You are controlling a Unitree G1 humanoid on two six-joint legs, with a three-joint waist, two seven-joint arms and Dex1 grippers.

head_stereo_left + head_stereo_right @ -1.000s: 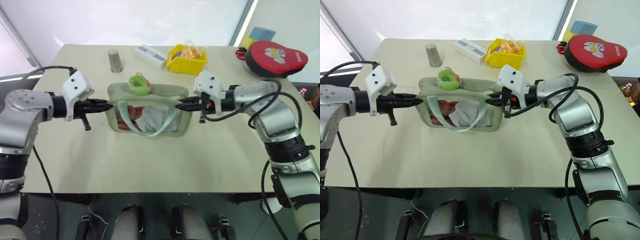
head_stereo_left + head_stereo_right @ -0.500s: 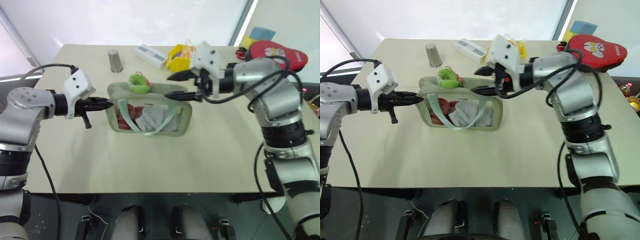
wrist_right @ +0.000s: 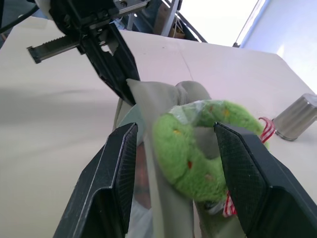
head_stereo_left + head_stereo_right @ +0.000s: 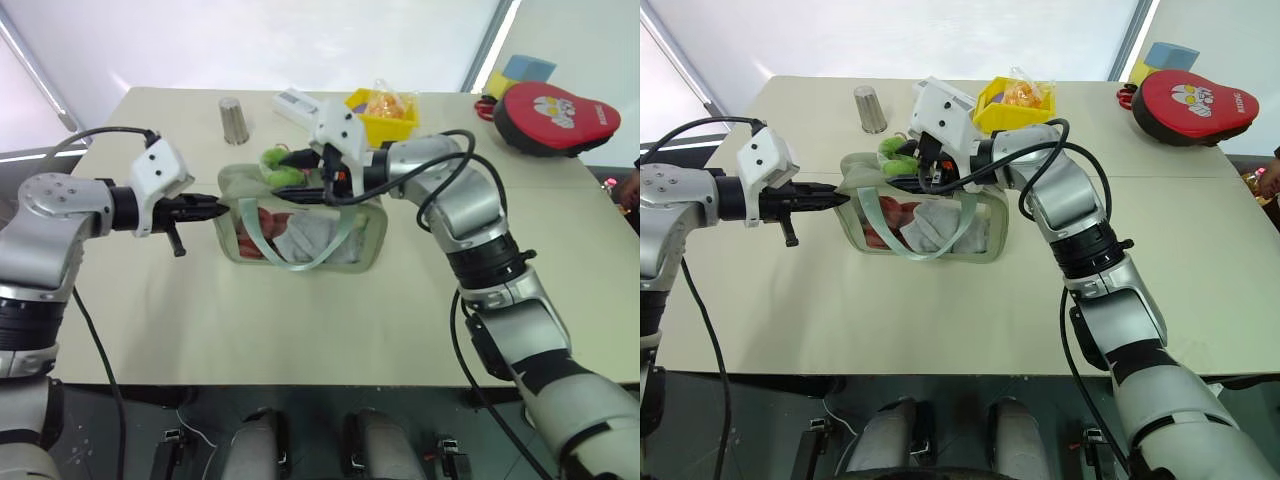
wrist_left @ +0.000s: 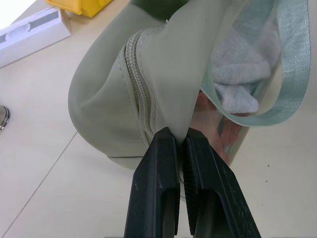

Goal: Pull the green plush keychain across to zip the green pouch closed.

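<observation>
The green pouch (image 4: 300, 228) sits on the table (image 4: 330, 320), its left end fabric pinched between the clenched fingers of the left gripper (image 5: 181, 144). The green plush keychain (image 3: 198, 148) lies on the pouch's top near that left end. The right gripper (image 3: 173, 163) has its fingers spread, one on each side of the keychain, not closed on it.

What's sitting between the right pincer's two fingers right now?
The green plush keychain sits between the open right pincer's fingers, not yet squeezed, as seen in the right wrist view.
</observation>
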